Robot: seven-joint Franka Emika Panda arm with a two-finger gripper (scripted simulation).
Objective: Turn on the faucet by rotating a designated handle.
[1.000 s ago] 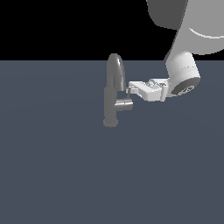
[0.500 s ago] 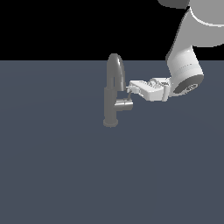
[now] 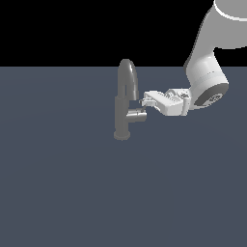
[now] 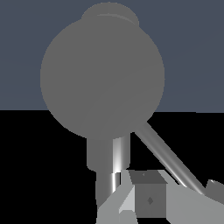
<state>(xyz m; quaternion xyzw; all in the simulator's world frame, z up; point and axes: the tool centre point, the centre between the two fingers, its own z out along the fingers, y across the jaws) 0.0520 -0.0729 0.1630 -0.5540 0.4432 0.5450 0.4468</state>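
Exterior view: the white gripper [image 3: 146,101] sits right of centre in the frame, reaching horizontally toward the picture's left from a white arm [image 3: 207,72] that enters at the upper right. Its fingertips are at or just above the end of the handle [image 3: 136,115], a short grey cylinder jutting toward the right from the faucet [image 3: 124,103], which stands at the frame's centre. Whether the fingers are spread or pressed together cannot be told from either view; nothing is clearly pinched.

In the wrist view a pale finger [image 4: 114,205] shows at the bottom, with the slim lever rod [image 4: 164,156] slanting beside it and the faucet's round end filling the middle.

Judged risk: the fingertips seem to meet only the handle's tip, so a push could slide off the smooth metal, or glance past the thin rod, leaving the handle unturned
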